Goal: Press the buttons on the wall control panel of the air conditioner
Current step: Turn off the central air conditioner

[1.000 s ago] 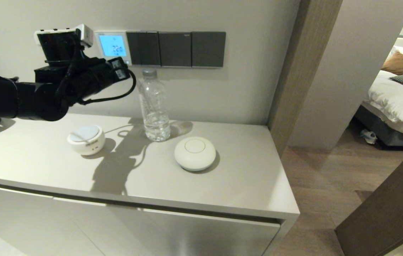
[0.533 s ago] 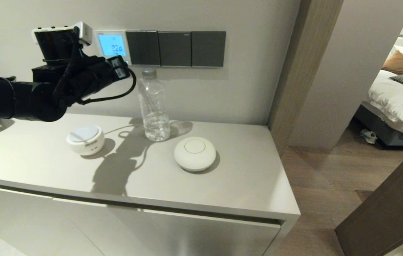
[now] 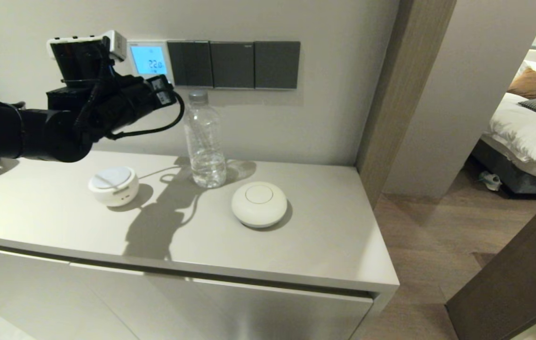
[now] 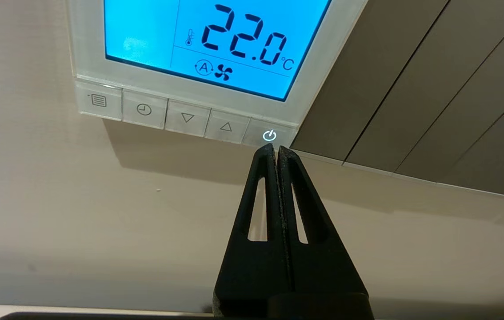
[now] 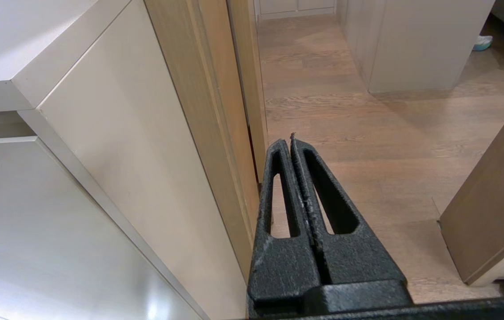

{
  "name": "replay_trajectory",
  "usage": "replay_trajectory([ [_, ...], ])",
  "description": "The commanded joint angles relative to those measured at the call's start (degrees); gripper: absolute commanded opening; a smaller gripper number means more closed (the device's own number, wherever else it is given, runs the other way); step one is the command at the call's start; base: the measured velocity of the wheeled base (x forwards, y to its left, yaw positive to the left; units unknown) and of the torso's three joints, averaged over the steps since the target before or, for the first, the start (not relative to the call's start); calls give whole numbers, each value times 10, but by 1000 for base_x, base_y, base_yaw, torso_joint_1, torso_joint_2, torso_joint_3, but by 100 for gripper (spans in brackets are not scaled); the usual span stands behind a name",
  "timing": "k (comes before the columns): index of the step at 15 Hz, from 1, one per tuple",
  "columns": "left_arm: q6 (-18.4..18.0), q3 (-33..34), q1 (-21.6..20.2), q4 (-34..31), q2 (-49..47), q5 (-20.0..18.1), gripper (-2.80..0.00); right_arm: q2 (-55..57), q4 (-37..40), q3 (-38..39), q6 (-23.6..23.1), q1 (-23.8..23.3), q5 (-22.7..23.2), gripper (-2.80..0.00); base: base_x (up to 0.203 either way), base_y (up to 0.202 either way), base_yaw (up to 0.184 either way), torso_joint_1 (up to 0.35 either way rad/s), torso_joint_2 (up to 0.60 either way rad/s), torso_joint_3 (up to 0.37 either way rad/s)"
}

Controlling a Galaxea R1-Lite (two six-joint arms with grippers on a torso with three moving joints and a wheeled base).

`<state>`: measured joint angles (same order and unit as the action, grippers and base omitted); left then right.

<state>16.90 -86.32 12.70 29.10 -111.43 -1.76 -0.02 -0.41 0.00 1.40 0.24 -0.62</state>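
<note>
The white wall control panel (image 3: 150, 60) hangs on the wall left of the dark switch plates; its screen is lit light blue and reads 22.0 °C (image 4: 216, 40). A row of pale buttons (image 4: 187, 118) runs along its bottom edge, ending in a lit power button (image 4: 270, 135). My left gripper (image 4: 275, 149) is shut and empty, its tips right at the lower edge of the power button. In the head view the left gripper (image 3: 168, 92) is raised at the panel's lower right corner. My right gripper (image 5: 291, 140) is shut and empty, parked low beside the cabinet.
Dark grey switch plates (image 3: 233, 64) sit right of the panel. On the cabinet top (image 3: 324, 236) stand a clear water bottle (image 3: 204, 141), a small white round device (image 3: 114, 185) and a white dome (image 3: 259, 204). A doorway and bed lie to the right.
My left arm has barely moved, keeping the gripper tips at the panel's lower right corner. The screen stays lit at 22.0.
</note>
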Motion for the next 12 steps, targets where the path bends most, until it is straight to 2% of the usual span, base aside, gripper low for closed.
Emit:
replay_trajectory([
  [1,1,-1,0,2,-2,0,-280,0,0,2,0,0,0,-280,0,0,0,0,0,0],
  [12,1,-4,-1,3,-4,0,-280,0,0,2,0,0,0,-280,0,0,0,0,0,0],
])
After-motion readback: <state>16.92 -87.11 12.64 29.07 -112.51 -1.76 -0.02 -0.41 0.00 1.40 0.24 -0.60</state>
